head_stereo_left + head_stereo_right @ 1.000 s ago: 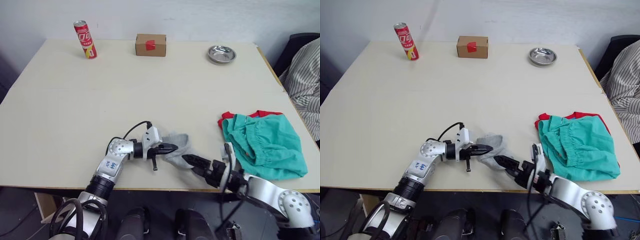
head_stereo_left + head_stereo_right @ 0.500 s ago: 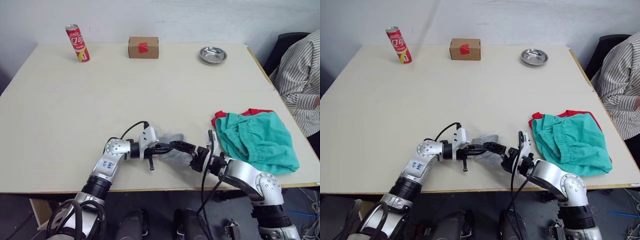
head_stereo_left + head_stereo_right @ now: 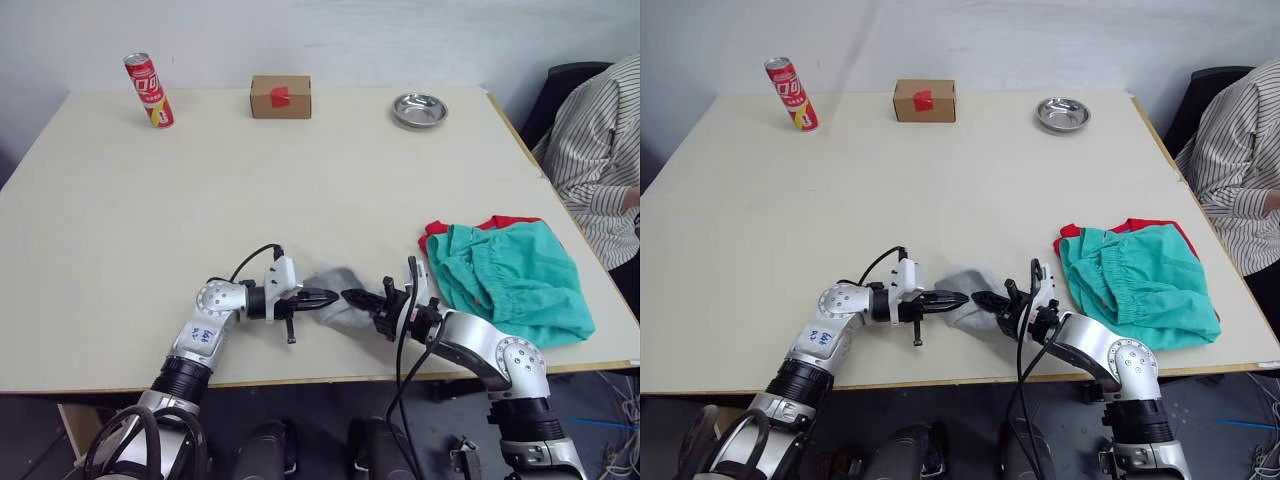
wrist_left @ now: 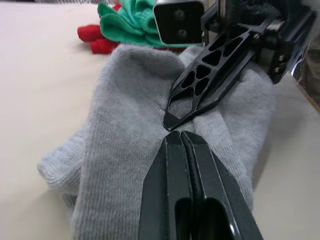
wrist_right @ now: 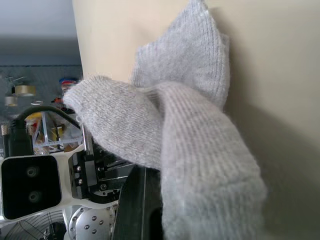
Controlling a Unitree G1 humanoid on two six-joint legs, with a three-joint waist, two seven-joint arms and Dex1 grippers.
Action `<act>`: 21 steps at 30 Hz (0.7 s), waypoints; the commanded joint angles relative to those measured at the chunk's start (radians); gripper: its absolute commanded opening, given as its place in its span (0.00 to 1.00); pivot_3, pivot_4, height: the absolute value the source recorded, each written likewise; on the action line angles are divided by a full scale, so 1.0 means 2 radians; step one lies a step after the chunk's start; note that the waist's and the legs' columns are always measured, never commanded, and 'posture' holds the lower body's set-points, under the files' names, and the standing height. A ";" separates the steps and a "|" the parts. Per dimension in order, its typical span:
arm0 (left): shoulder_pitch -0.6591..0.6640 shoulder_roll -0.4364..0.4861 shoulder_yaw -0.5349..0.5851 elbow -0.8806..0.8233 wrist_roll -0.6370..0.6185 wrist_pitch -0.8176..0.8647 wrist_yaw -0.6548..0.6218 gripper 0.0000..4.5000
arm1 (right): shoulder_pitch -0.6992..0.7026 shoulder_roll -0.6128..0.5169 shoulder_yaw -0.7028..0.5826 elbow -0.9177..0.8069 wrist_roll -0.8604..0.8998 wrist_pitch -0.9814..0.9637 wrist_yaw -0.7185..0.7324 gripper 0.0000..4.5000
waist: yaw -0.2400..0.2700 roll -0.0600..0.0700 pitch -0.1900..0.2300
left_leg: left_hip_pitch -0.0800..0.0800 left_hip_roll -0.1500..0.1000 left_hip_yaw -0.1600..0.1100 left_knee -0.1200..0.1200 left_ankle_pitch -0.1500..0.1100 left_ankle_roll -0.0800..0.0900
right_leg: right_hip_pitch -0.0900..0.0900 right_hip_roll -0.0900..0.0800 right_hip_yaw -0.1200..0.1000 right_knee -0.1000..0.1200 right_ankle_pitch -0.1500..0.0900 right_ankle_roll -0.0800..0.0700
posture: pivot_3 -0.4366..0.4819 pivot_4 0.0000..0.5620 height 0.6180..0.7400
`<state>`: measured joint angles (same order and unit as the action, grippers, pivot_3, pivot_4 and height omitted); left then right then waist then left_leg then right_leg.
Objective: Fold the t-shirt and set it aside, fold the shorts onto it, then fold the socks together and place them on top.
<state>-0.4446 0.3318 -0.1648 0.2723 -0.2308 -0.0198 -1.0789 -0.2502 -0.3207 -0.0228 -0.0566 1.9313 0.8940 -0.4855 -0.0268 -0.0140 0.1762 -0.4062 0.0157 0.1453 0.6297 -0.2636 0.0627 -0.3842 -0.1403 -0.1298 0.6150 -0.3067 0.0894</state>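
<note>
- Grey knit marks the socks [image 3: 335,306], lying in a small heap near the table's [image 3: 300,190] near edge in the left eye view, between the left gripper [image 3: 322,297] and the right gripper [image 3: 354,297], whose tips almost meet over the cloth.
- In the right eye view, the teal-green shorts [image 3: 1137,282] lie crumpled on the red t-shirt [image 3: 1148,224] at the right; a red can [image 3: 788,93], a cardboard box [image 3: 924,101] and a metal dish [image 3: 1061,113] stand along the far edge, and a person in a striped shirt [image 3: 1235,170] sits at the right.
- The left wrist view shows the left gripper's fingers [image 4: 170,195] pressed together, resting on the socks.
- The right wrist view has sock cloth draped over the right gripper's fingers; whether they are apart or together I cannot tell.
</note>
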 commanded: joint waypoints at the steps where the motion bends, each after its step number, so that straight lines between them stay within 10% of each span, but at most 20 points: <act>1: 0.002 0.019 0.038 -0.071 -0.063 0.052 -0.013 0.09 | 0.020 -0.003 -0.034 -0.017 0.015 -0.012 -0.014 0.00 | 0.001 0.000 0.000 | 0.000 0.000 0.000 0.000 0.000 0.000 | 0.000 0.000 0.000 0.000 0.000 0.000 | 0.48 0.27 1.00; 14: 0.059 0.085 0.116 -0.227 -0.171 0.168 0.003 0.98 | 0.050 0.067 -0.274 -0.209 0.020 -0.153 -0.014 0.00 | 0.001 0.003 0.002 | -0.008 0.000 0.000 0.000 0.003 0.000 | -0.006 0.002 0.000 -0.001 0.001 0.001 | 0.48 0.27 1.00; 21: 0.076 0.078 0.109 -0.239 -0.173 0.173 0.013 0.99 | 0.103 0.046 -0.351 -0.185 0.005 -0.251 -0.009 0.00 | 0.011 0.004 0.002 | -0.007 0.000 0.000 0.000 0.003 -0.001 | -0.006 0.003 0.001 -0.001 0.001 0.002 | 0.48 0.27 1.00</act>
<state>-0.2858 0.4858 0.0537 -0.1589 -0.5554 0.3286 -1.0490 -0.0607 -0.2225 -0.7065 -0.4261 1.9451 0.4184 -0.5142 -0.0053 -0.0068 0.1809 -0.4208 0.0151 0.1460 0.6298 -0.2569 0.0614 -0.3965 -0.1352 -0.1275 0.6124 -0.3054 0.0925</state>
